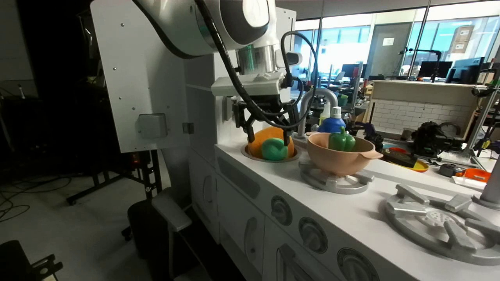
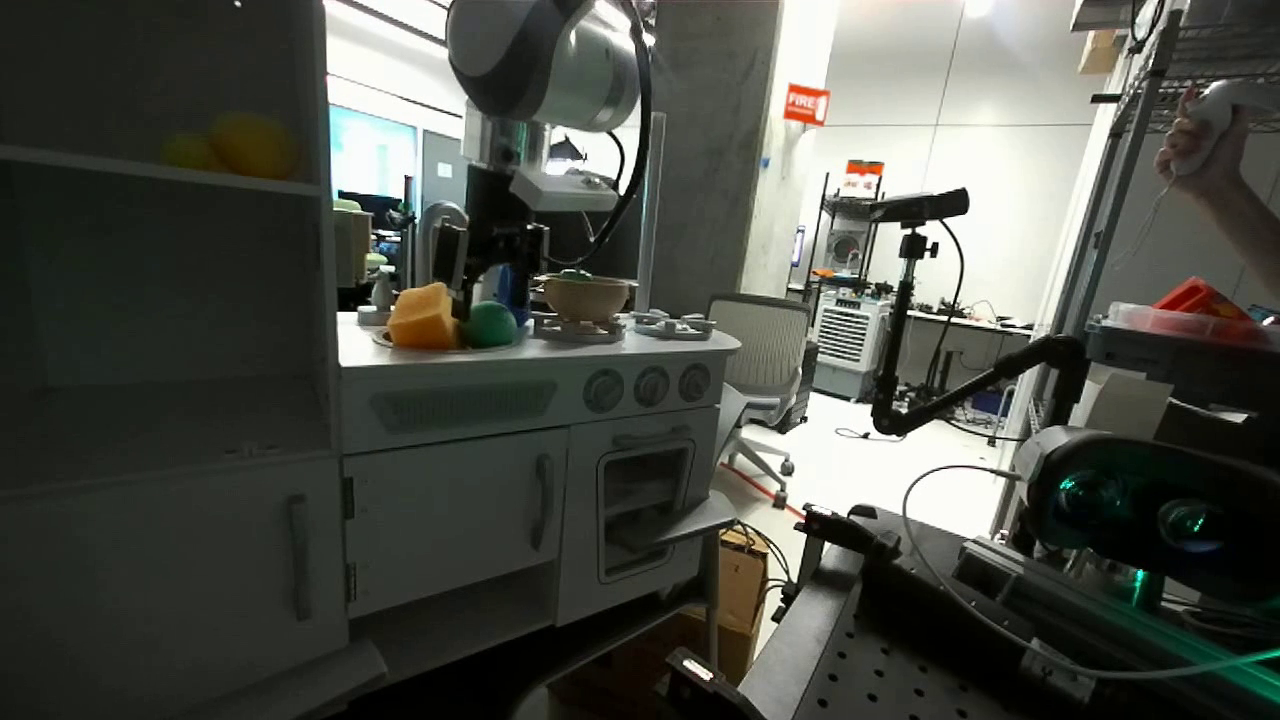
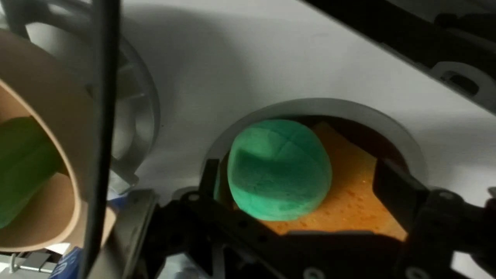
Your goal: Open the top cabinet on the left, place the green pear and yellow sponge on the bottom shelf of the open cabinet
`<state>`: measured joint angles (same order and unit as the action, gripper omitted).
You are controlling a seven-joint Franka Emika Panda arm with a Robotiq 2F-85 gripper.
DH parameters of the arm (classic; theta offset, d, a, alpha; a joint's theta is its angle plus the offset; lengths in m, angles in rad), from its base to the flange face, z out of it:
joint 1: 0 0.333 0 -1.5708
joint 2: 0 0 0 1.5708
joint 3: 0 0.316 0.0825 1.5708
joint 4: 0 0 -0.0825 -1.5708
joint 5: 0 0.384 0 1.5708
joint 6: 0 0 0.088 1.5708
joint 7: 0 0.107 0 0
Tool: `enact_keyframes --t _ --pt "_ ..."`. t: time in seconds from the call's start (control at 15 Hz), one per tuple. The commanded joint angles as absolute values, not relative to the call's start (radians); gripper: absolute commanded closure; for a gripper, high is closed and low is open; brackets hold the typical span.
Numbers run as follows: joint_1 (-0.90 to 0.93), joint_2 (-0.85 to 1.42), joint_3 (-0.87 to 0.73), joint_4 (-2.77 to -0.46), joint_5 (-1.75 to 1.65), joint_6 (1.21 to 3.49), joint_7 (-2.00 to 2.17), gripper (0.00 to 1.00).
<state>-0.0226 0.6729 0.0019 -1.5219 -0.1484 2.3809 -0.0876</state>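
Two task items, the green pear point(image 3: 281, 170) and the sponge point(image 3: 348, 186), are sitting in the round basin point(image 3: 317, 105) of the tabletop point(image 3: 263, 69), neither resting on the bottom shelf point(image 2: 170, 420); the cabinet door point(image 1: 136, 89) is standing open. I am holding the tool point(image 1: 268, 137) pointing down at the basin, its fingers point(image 3: 395, 190) spread and pinching nothing. Finding: in the wrist view the pear is lying between the fingers but off centre, just beside the one at picture left, the sponge filling the gap toward the one at picture right. I am judging that the coming grasp is hinging on that offset: I am wanting a small sideways shift to centre the pear, since the farther finger is risking catching the sponge. The pear is showing a round outline from above, so I am finding no long axis. Contact I am leaving unconfirmed.
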Motion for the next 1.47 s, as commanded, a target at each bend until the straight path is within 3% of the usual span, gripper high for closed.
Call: enact_keyframes --t 0.0,0.27,0.4,0.8,1.07,1.4 --pt "-0.031 0.754 0.015 -1.401 -0.123 2.358 -0.145 0.00" --pt "-0.036 0.807 0.018 -1.339 -0.124 2.354 -0.177 0.00" --pt "-0.032 0.812 0.016 -1.323 -0.130 2.340 -0.189 0.26" --pt "-0.023 0.820 0.008 -1.289 -0.145 2.276 -0.218 0.72" --pt "-0.015 0.796 0.003 -1.297 -0.152 2.218 -0.216 0.97" --pt "-0.010 0.700 0.007 -1.393 -0.149 2.271 -0.196 0.95"
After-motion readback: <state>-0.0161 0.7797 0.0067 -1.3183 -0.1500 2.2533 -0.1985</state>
